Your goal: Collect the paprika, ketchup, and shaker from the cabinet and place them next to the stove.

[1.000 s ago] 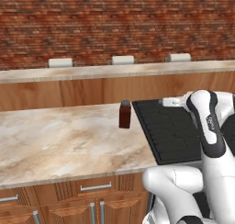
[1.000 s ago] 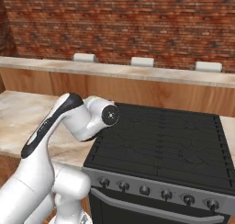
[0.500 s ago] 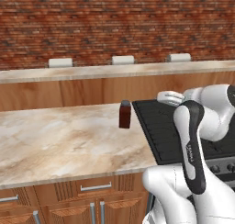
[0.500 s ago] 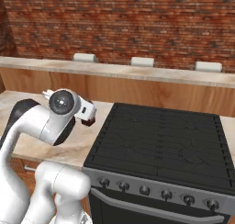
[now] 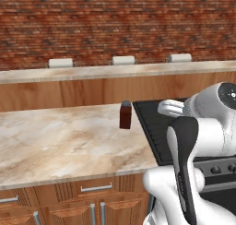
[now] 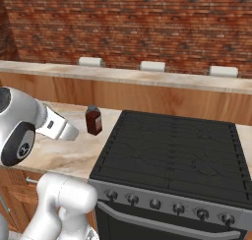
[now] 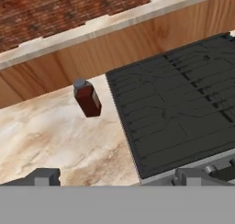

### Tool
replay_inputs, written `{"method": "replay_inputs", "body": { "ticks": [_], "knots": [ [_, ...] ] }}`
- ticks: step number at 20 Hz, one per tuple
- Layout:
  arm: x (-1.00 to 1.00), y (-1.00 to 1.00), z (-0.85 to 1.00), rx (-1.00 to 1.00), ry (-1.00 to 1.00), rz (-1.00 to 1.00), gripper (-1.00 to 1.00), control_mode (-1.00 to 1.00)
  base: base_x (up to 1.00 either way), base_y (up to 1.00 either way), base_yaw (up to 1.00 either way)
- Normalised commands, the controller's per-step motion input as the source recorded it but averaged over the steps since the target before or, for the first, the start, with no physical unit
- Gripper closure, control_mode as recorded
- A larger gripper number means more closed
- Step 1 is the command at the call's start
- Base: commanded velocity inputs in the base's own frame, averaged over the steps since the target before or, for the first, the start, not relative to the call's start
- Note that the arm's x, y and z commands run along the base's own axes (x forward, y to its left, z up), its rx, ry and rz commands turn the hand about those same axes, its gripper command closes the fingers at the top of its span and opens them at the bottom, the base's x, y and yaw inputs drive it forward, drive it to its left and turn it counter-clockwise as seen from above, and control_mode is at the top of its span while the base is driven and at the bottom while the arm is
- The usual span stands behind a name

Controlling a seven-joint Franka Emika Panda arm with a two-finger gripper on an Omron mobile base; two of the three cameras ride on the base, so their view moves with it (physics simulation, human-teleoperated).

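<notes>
Beside the stove (image 6: pixel 172 150), on its left, one item logged: the paprika (image 6: pixel 93 120), a dark red jar with dark cap and pale label, upright on the marble tabletop (image 5: pixel 60 141), just clear of the cooktop edge, where the task wants it, I judge. My pincer (image 7: pixel 117 176) hangs above and apart from the stove's near-left corner, spread wide and carrying nothing, free for the next fetch. Ketchup, shaker: outstanding.

You have a marble tabletop (image 5: pixel 60 141) over wooden drawers (image 5: pixel 94 192), a raised wooden ledge (image 6: pixel 147 89) with three white blocks (image 6: pixel 152 66), and a brick wall (image 5: pixel 92 26) behind
</notes>
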Motion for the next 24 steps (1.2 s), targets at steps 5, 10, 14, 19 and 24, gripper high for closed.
{"method": "replay_inputs", "body": {
  "ticks": [5, 10, 14, 19, 24],
  "knots": [
    [-0.56, 0.18, -0.02, -0.14, 0.0, -0.09, -1.0, -1.0, 0.0, 0.0, 0.0],
    [-0.03, 0.11, -0.01, -0.08, 0.0, 0.01, -1.0, -1.0, 0.0, 0.0, 0.0],
    [-0.09, 0.01, -0.05, -0.03, 0.0, 0.0, -1.0, -1.0, 0.0, 0.0, 0.0],
    [-0.31, 0.0, -0.06, -0.01, -0.02, -0.02, -1.0, 1.0, -0.27, 0.02, -0.09],
    [0.0, 0.0, 0.0, 0.0, 0.0, 0.0, -1.0, 1.0, -0.75, 0.23, -0.36]
  ]
}}
